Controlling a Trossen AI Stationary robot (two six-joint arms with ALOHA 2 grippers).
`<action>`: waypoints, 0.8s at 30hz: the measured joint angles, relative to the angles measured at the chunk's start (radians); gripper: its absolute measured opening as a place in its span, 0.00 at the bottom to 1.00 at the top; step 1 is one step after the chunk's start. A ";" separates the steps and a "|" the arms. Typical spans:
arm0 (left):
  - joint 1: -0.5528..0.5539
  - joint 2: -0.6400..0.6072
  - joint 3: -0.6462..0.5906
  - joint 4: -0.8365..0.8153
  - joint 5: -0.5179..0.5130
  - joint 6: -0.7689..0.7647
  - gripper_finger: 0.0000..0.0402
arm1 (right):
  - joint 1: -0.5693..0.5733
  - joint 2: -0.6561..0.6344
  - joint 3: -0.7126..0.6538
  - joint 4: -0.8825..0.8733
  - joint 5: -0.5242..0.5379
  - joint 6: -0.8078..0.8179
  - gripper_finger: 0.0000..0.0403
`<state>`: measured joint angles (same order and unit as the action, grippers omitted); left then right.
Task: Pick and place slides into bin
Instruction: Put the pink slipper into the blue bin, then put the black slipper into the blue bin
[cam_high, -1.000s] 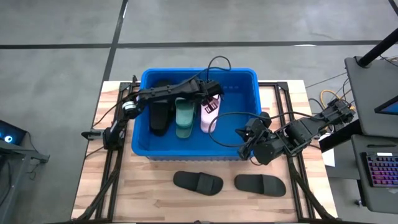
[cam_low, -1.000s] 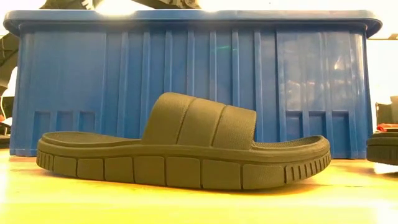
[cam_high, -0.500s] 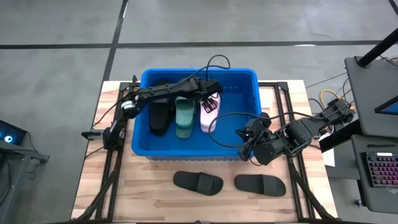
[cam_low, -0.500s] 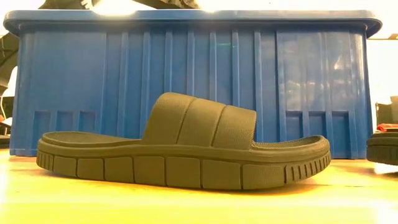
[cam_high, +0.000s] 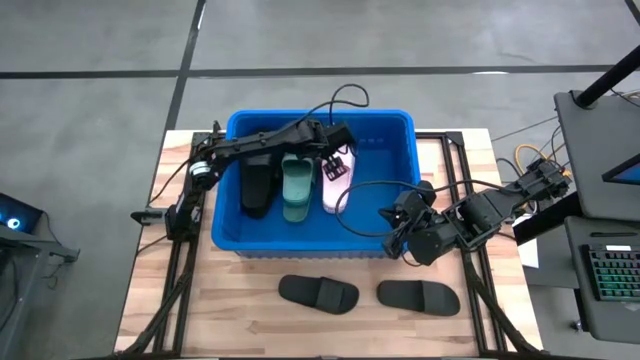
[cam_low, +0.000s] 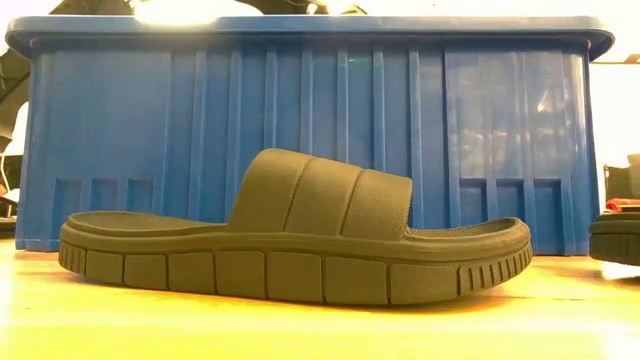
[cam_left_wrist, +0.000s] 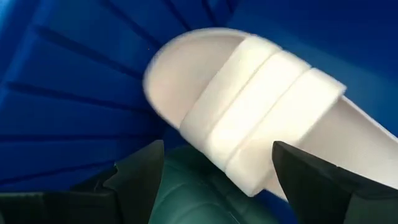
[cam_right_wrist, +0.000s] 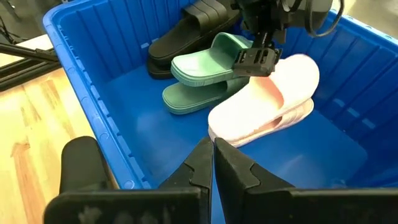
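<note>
So the only real difference is the left arm. A second ago the left gripper (cam_high: 338, 152) sat low over the pink slide (cam_high: 337, 176) inside the bin (cam_high: 395, 200); now it's still over it, just slightly higher. Its fingers (cam_left_wrist: 134, 177) have spread wide, and the pink slide lies loose on the other pink slide in front of them, its edge beside the green slide (cam_high: 296, 187). More of the pink one shows from above now.
</note>
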<state>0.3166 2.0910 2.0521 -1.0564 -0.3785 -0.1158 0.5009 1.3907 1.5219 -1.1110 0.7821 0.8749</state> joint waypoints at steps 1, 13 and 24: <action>-0.003 0.000 0.000 -0.008 0.009 0.000 0.71 | 0.003 0.000 0.000 0.000 0.001 0.002 0.02; -0.089 -0.171 -0.001 -0.006 0.039 0.029 0.70 | 0.122 -0.022 0.000 -0.118 0.033 0.170 0.02; -0.234 -0.375 -0.003 -0.065 -0.050 -0.010 0.70 | 0.203 -0.034 0.032 -0.193 0.056 0.230 0.02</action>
<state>0.0822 1.7157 2.0487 -1.1213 -0.4283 -0.1254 0.7041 1.3571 1.5537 -1.3040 0.8383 1.1053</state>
